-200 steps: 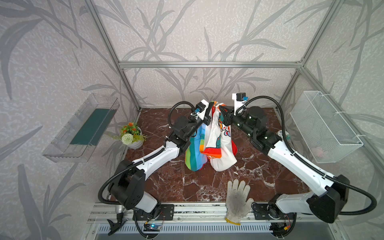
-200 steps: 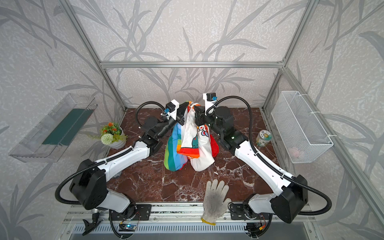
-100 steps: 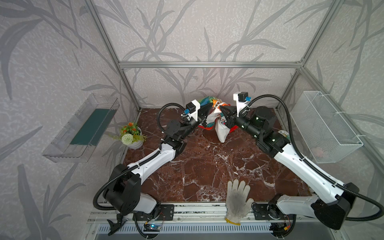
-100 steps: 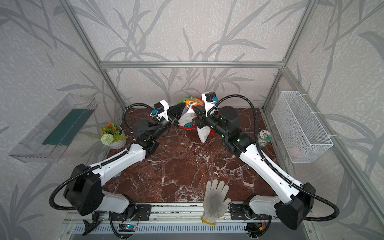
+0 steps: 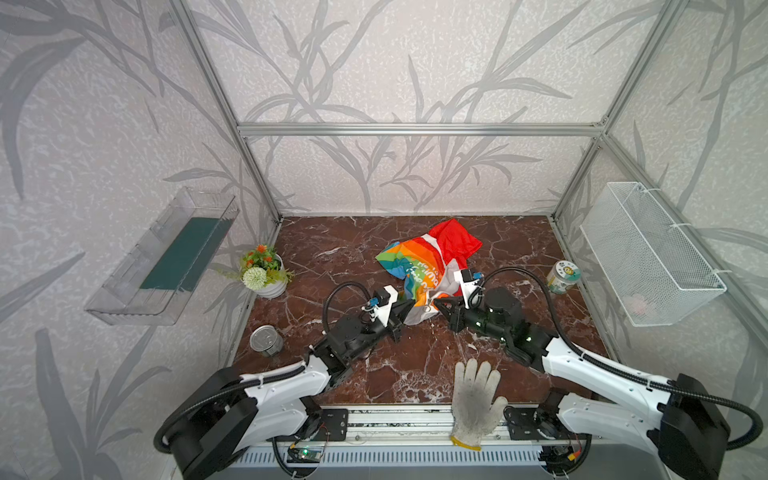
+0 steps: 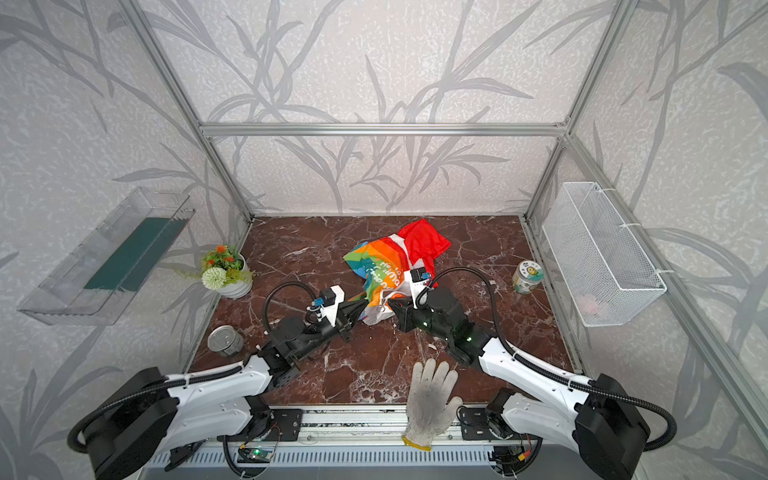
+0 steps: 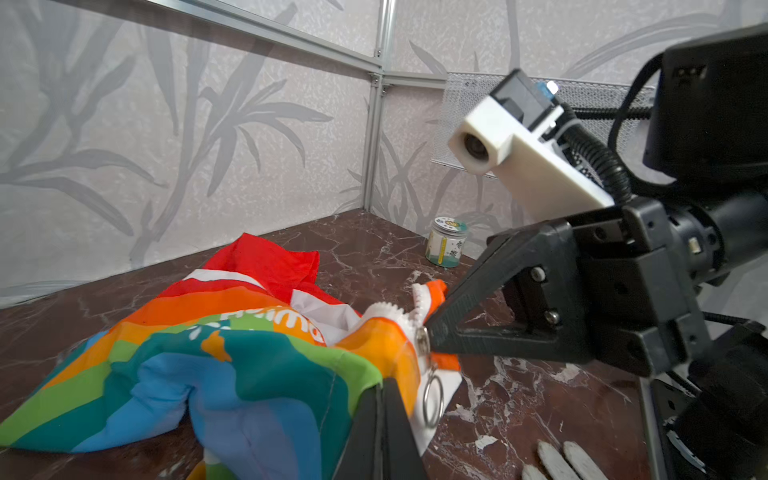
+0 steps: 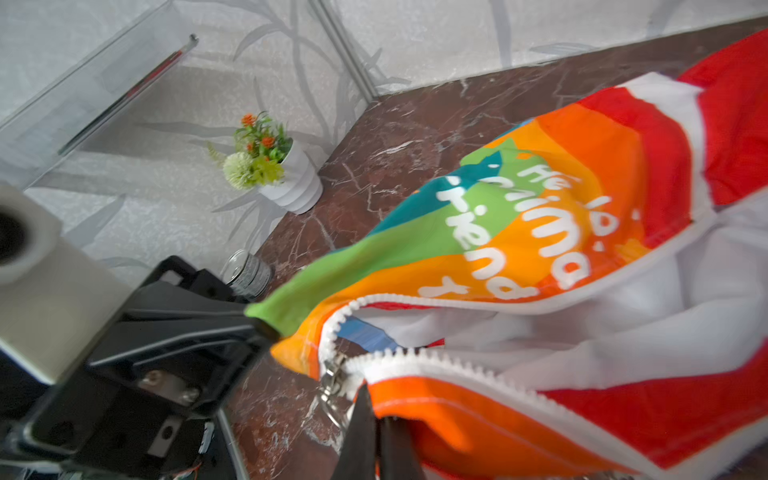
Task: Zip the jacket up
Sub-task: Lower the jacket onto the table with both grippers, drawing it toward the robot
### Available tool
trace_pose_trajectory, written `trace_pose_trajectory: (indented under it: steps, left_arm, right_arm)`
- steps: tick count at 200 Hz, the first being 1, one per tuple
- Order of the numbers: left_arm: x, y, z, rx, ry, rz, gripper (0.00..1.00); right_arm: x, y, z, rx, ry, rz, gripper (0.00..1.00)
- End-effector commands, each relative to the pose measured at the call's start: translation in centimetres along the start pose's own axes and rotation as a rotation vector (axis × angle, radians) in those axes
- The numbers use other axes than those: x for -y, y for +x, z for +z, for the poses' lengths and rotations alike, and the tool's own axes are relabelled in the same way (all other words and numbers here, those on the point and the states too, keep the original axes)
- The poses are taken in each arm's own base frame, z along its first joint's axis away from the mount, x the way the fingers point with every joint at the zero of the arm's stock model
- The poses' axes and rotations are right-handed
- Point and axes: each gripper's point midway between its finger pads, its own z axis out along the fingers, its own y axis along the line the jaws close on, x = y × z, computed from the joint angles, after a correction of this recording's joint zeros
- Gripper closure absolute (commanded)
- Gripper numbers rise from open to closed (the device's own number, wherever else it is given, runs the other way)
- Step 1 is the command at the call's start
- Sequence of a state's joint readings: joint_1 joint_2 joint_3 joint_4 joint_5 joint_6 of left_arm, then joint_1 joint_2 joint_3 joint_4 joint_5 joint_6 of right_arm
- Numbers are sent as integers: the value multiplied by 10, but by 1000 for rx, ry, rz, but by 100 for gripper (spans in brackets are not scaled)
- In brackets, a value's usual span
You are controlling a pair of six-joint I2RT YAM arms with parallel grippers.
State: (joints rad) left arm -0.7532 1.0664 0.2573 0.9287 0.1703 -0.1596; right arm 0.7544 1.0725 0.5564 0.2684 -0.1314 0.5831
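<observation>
The jacket (image 5: 419, 259) (image 6: 384, 259) lies crumpled on the marble table, rainbow stripes and white lettering up, its red part toward the back wall. Its near hem is pinched from both sides. My left gripper (image 5: 409, 305) (image 7: 384, 384) is shut on the green and orange corner of the hem. My right gripper (image 5: 438, 304) (image 8: 372, 401) is shut on the orange hem edge just beside the zipper slider (image 8: 332, 374). The ring pull (image 7: 433, 399) hangs free between the two grippers. Above the slider the white zipper teeth (image 8: 457, 361) gape apart.
A dirty white glove (image 5: 476, 399) lies at the front edge. A tin can (image 5: 266, 340) and a flower pot (image 5: 266, 276) stand on the left. On the right are a small jar (image 5: 562, 276) and a wire basket (image 5: 648, 253); a clear tray (image 5: 166, 257) hangs on the left wall.
A second ago both grippers held the jacket hanging in the air. They swung it toward the back, then came down and forward, and the jacket now lies on the table.
</observation>
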Motion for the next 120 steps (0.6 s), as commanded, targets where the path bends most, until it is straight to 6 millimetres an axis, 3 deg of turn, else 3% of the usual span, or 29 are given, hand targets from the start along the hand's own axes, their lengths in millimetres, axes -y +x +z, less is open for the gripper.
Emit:
trace_pose_trajectory:
  steps: [1, 38, 68, 92, 120]
  left_arm:
    - [-22, 17, -14, -63, -130, -25, 100]
    - [-19, 34, -26, -102, -125, -64, 100]
    - [-19, 45, -32, -120, -134, -79, 100]
    - [-19, 47, -31, -140, -137, -77, 100]
    - [-14, 52, -24, -186, -114, -82, 100]
  right_arm:
    - [31, 8, -3, 39, 136, 101, 100]
    - [28, 35, -1, 0, 136, 98, 100]
    - [32, 39, -3, 19, 143, 113, 100]
    - [34, 44, -3, -18, 165, 138, 100]
    - [42, 70, -4, -117, 220, 202, 96]
